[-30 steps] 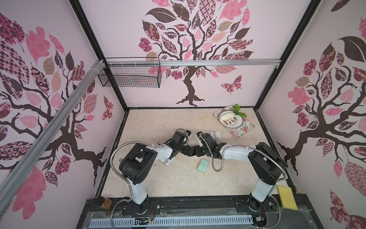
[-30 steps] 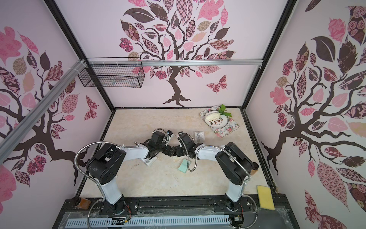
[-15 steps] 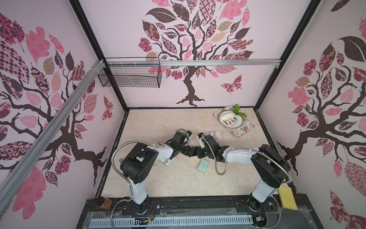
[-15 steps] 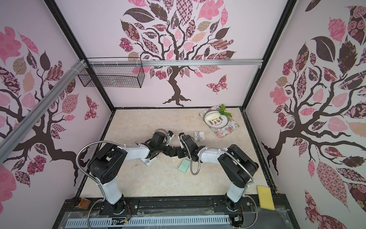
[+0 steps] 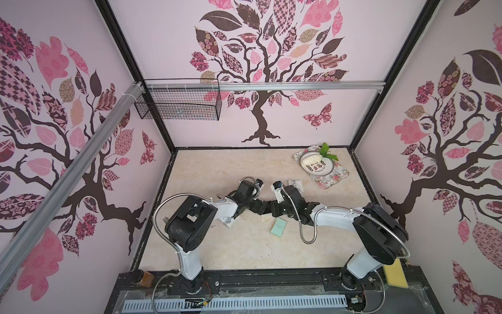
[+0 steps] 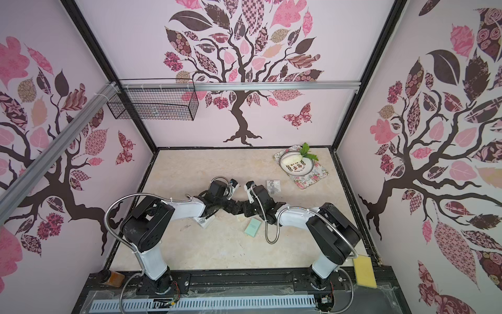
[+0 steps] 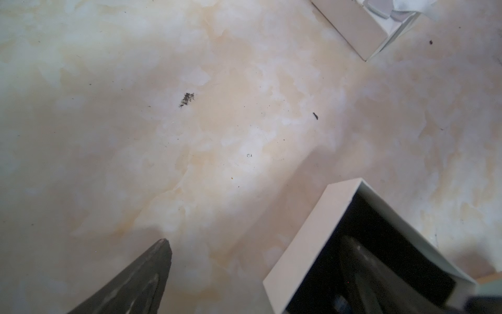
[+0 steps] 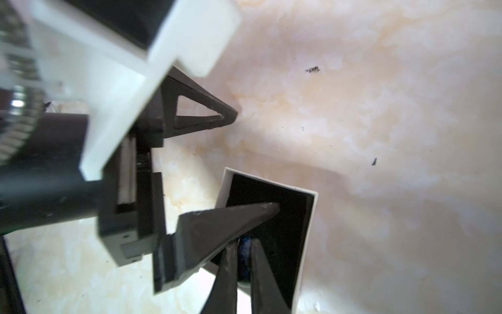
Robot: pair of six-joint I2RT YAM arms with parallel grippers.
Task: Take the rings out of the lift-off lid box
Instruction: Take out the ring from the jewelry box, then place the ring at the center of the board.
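The lift-off lid box is a small white open box with a black lining; the arms hide it in both top views. My right gripper reaches into it, its fingers nearly together on a dark bluish band that looks like one of the rings. My left gripper stands wide open astride the box's wall. One of its fingers is outside the box and the other is inside. No other rings show.
A flat mint-green lid lies on the table just in front of the grippers. A second white box sits by the left arm. A plate on a floral mat is at the back right, with a small packet near it.
The right arm's elbow has swung slightly outward and nearer while its gripper stays in the box. The left arm has not moved.
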